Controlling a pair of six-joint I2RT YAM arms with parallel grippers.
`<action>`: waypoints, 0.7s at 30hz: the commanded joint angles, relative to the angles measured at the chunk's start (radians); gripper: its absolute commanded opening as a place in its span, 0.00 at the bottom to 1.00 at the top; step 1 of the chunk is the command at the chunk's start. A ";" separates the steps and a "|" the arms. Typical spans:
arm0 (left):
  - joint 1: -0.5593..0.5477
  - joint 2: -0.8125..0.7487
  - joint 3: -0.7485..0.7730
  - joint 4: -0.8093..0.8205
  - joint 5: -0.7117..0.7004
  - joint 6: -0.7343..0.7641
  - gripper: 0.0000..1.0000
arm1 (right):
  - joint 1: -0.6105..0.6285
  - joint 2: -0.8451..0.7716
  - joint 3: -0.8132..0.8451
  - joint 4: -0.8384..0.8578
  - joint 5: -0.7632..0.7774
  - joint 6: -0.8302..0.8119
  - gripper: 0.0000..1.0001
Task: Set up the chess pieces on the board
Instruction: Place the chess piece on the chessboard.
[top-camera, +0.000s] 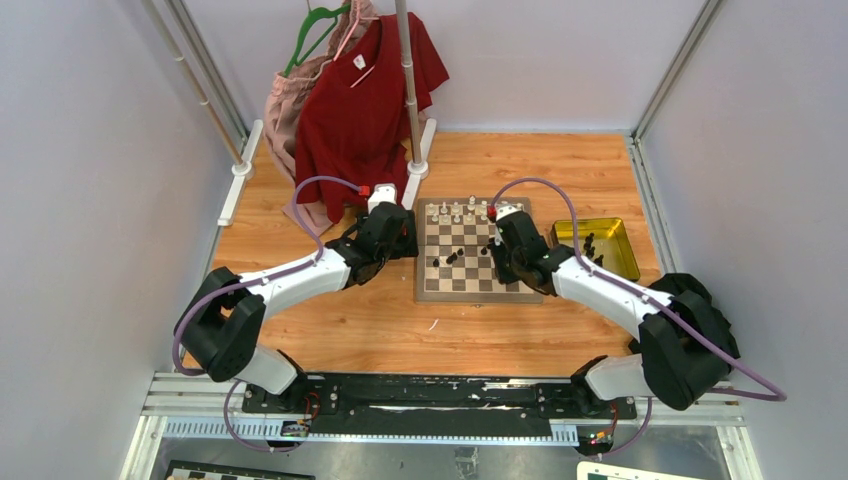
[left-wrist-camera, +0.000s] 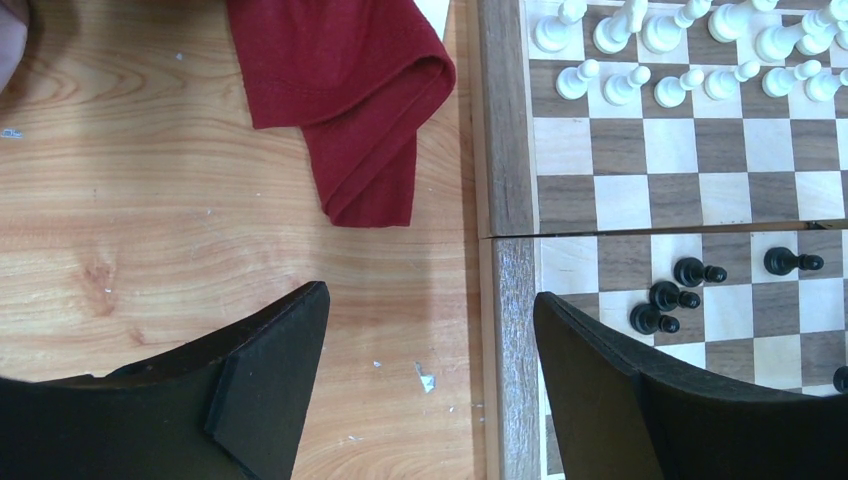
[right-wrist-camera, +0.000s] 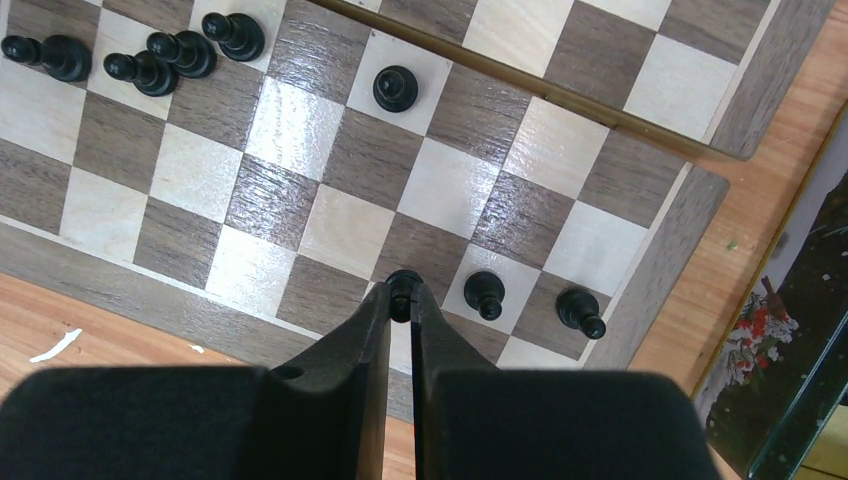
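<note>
You see the board (top-camera: 462, 272) lying mid-table (top-camera: 330, 320), with white pieces (top-camera: 456, 212) lined along its far edge and a few black pieces (top-camera: 451, 258) near the middle. Your left gripper (top-camera: 404, 240) sits at the board's left edge, and your right gripper (top-camera: 502, 268) is over its right side. A yellow tray (top-camera: 618, 250) lies just to the right of the board.

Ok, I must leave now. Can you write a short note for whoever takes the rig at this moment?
Left gripper: open, empty, over the table by the left edge of the board.
Right gripper: shut on a black piece at the near row.
Done: white pieces stand in two rows at the far edge.
To do: loose black pieces sit mid-board, and more seem to lie in the tray.
</note>
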 joint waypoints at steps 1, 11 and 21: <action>-0.009 -0.005 0.017 0.006 -0.019 -0.001 0.80 | 0.017 -0.009 -0.010 0.002 0.022 0.017 0.03; -0.009 0.003 0.019 0.010 -0.019 -0.001 0.80 | 0.017 0.031 -0.006 0.025 0.028 0.008 0.03; -0.009 0.005 0.017 0.014 -0.019 0.002 0.80 | 0.017 0.060 0.000 0.038 0.043 0.000 0.04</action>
